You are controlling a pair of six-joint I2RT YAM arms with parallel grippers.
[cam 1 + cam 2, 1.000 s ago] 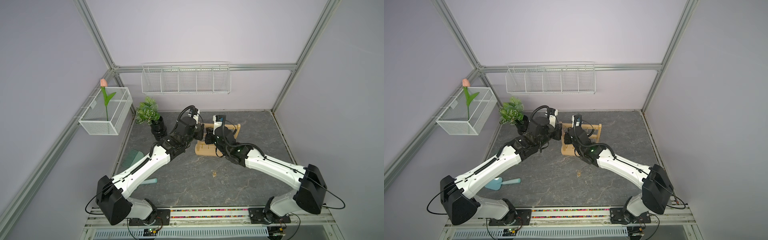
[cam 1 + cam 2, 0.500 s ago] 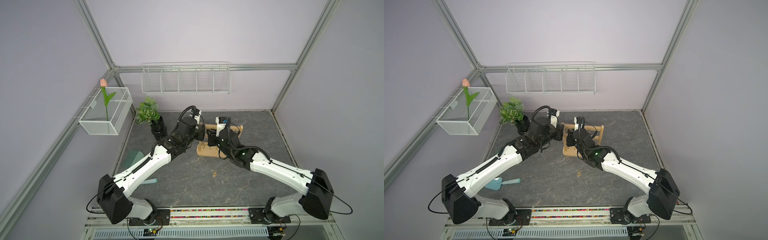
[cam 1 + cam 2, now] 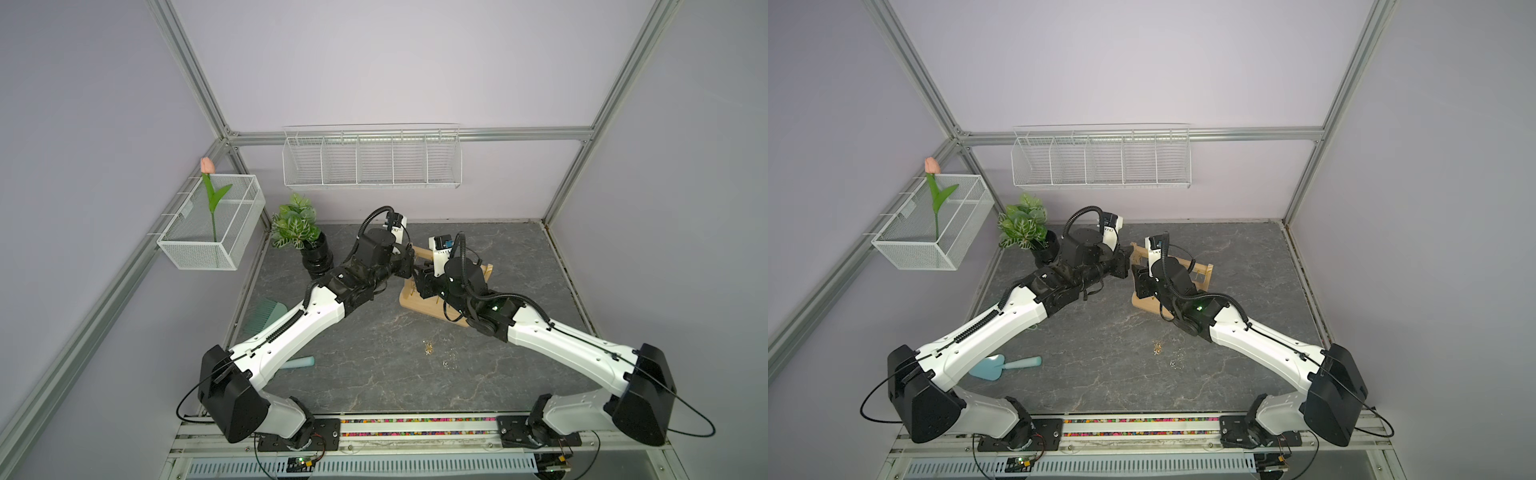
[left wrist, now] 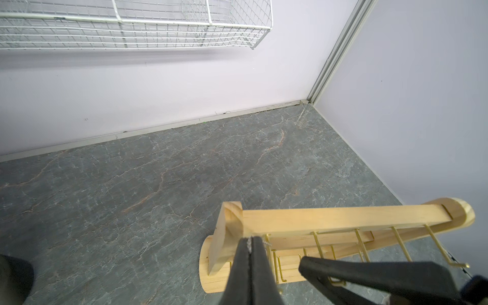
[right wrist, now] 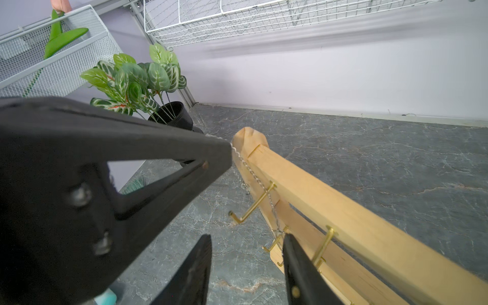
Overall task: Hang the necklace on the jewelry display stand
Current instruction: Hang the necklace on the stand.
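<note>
Two fingers (image 4: 262, 265) of the left gripper (image 4: 249, 238) pinch the necklace (image 5: 250, 170).

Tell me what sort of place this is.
Probably a robot lab test cell: silver aluminium frame bars around plain lilac walls, two white-and-black robot arms, and a white wire basket on the wall.

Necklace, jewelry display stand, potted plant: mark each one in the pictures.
necklace (image 5: 257, 179), right wrist view, on the chain's middle links.
jewelry display stand (image 5: 356, 219), right wrist view, on the top crossbar.
potted plant (image 3: 293, 226), in a top view, on the leaves.
</note>
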